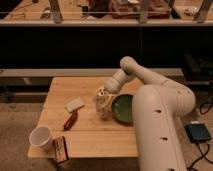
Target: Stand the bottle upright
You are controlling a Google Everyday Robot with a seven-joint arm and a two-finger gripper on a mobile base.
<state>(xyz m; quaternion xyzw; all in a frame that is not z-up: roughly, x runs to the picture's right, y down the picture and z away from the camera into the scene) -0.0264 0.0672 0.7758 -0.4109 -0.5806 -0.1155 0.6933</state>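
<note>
A white robot arm (150, 85) reaches from the right over a wooden worktop (90, 135), its tool (103, 102) lowered near the middle of the surface, just left of a green bowl (123, 108) that sits toward the right edge. The pale bottle (103, 106) is at the tool, between its fingers or right against them, close beside the bowl's left rim; whether the tool is clamped on it or spread apart cannot be told from this single camera view, and the bottle's tilt is likewise unclear. Left of the bottle lies a flat whitish sponge (74, 104), and nearer the front a small reddish packet (70, 120) lies at a slant. A white cup (41, 137) stands upright at the front left corner, with a dark snack box (61, 149) just beside it at the front edge.
</note>
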